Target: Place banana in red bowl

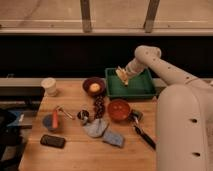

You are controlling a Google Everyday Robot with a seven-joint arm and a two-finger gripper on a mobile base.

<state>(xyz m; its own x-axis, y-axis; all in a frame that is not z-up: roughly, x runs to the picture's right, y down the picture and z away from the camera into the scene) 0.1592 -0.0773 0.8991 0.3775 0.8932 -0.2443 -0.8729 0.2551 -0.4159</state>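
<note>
The pale yellow tip of my gripper (123, 76) is over the left part of the green tray (134, 90) at the back of the table. The gripper is shut and well above the tray floor. The arm reaches in from the right, curving over the tray's far right corner. The bright orange-red bowl (119, 110) stands empty on the wooden table, in front of the tray's near edge and below-left of the gripper.
A maroon bowl (94, 86) holding a yellowish ball stands left of the tray. Dark grapes (99, 105), a metal cup (82, 116), a grey cloth (95, 128), a blue sponge (114, 138), a black phone (52, 141), a white cup (49, 86) and a black utensil (143, 136) lie around the red bowl.
</note>
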